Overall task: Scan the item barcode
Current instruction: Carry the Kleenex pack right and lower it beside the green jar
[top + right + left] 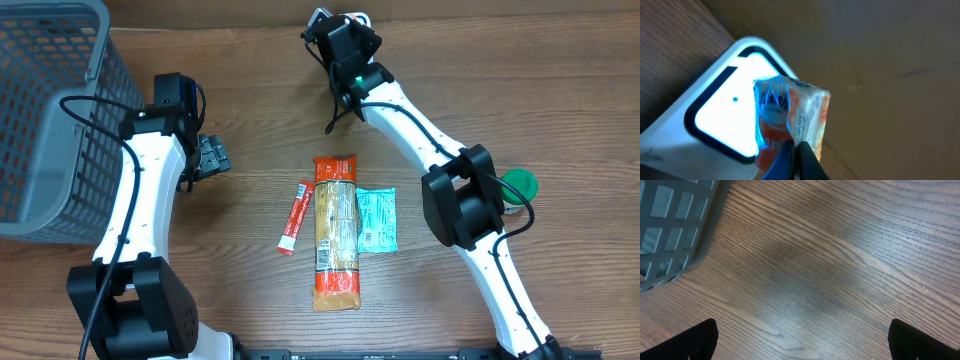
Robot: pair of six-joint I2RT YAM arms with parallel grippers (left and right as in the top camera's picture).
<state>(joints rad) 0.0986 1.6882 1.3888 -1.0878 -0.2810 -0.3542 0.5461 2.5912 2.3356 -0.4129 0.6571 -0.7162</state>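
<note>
Clamped shut on the bottom edge of a small orange-and-white film-wrapped packet (795, 107), the right hand (794, 150) holds it upright over the lit scanner (725, 125) at the far edge of the bench (840, 255). Light, soft and slick by its look, the packet seems best pinched at a sealed seam, clear of the barcode. Near the basket (50, 100), the left hand (212, 157) hangs spread wide and empty.

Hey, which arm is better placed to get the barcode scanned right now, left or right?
Right. The right arm has its jaws shut on a small packet, held right at the lit scanner. The left arm has its jaws open and empty, near the basket.
</note>
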